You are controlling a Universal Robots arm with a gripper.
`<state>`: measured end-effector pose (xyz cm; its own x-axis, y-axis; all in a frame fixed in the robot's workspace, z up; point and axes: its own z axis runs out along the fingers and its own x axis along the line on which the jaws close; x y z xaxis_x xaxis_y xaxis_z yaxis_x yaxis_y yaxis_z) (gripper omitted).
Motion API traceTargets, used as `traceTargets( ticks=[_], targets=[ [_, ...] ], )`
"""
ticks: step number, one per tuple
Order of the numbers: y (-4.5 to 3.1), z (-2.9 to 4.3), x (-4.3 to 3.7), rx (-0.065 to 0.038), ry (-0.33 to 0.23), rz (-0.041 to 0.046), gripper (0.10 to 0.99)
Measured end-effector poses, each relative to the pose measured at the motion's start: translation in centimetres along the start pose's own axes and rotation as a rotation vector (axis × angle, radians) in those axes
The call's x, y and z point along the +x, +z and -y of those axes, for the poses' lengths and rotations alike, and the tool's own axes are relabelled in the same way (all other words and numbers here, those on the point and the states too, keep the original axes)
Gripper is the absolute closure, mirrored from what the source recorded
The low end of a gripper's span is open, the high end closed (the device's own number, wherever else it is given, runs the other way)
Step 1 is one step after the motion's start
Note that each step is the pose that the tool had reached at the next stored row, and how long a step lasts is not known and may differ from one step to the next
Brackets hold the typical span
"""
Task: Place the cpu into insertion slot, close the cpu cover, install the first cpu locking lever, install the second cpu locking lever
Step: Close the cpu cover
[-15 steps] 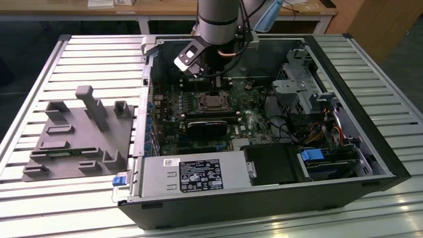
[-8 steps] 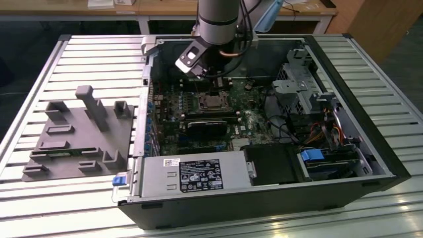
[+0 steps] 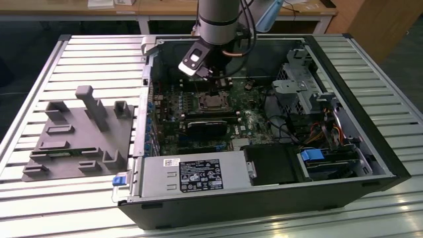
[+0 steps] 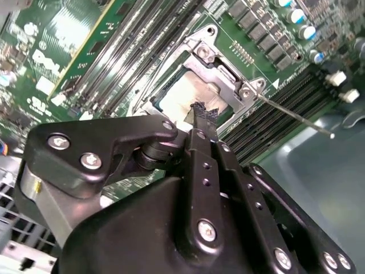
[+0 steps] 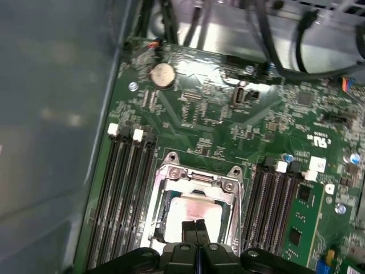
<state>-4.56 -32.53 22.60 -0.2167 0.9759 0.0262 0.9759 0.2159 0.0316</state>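
The cpu (image 5: 191,210) lies flat in the insertion slot (image 3: 213,102), its silvery-grey top visible through a square window. The cpu cover (image 5: 197,178) is a silver frame lying down around the chip; in the second wrist view the cpu cover (image 4: 219,65) shows its screws at the corners. One thin locking lever (image 4: 296,117) sticks out sideways from the socket corner, over the memory slots. My gripper (image 5: 195,227) hangs just above the chip with its two black fingers pressed together and nothing between them. From the exterior view the gripper (image 3: 215,85) is directly over the socket.
The motherboard sits inside an open computer case (image 3: 390,163) on a slatted table. Long black memory slots (image 5: 128,194) flank the socket on both sides. A black heatsink block (image 3: 208,126), a power supply (image 3: 198,173), drive cages and cables (image 3: 310,124) crowd the case. A grey fixture (image 3: 79,134) stands outside.
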Motion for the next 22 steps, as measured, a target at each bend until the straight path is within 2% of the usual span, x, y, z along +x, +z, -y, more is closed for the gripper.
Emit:
traceTargets(
  ticks=[22],
  targets=[
    [0.05, 0.0, 0.0, 0.013, -0.383, 0.0021, 0.98]
  ],
)
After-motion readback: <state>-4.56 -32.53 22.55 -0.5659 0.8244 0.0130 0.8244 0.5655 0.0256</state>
